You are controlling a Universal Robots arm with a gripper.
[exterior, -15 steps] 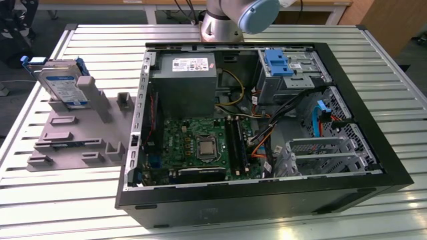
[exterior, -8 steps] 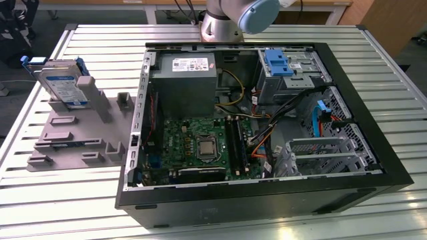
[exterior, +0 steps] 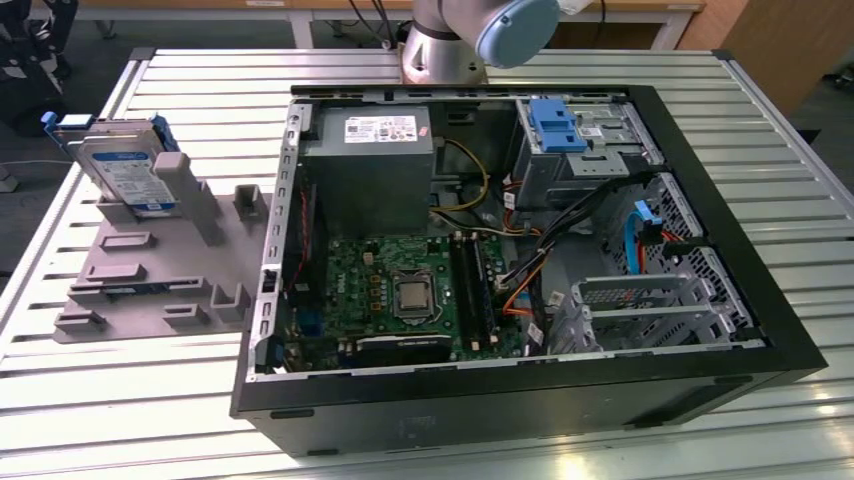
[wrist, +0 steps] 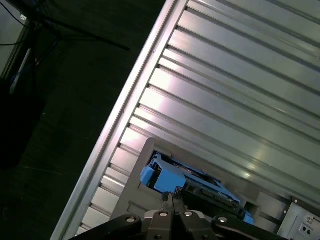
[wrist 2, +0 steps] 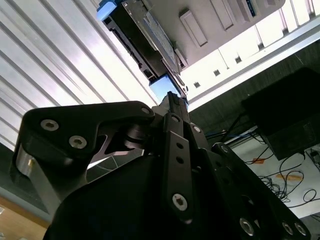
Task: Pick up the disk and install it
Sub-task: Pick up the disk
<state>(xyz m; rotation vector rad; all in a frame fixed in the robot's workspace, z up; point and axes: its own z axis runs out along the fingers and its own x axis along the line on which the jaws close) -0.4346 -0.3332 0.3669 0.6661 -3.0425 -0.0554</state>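
Note:
The disk [exterior: 123, 170], a silver drive with a white-and-blue label in a blue plastic frame, stands on edge in a grey holder [exterior: 147, 260] on the table at the exterior view's left. In the second wrist view the disk [wrist 2: 145, 37] lies beyond my gripper [wrist 2: 173, 100]. In the first wrist view its blue frame [wrist: 167, 179] sits just past my gripper [wrist: 170, 197]. The black fingers are pressed together with nothing between them, and there is a gap to the disk.
An open black computer case [exterior: 747, 300] fills the middle of the slatted metal table [exterior: 174, 80], with a green motherboard [exterior: 400, 290], a grey power-supply box [exterior: 371, 160] and a blue bracket [exterior: 557, 125] at the drive bay. The arm's base [exterior: 447, 45] stands behind the case.

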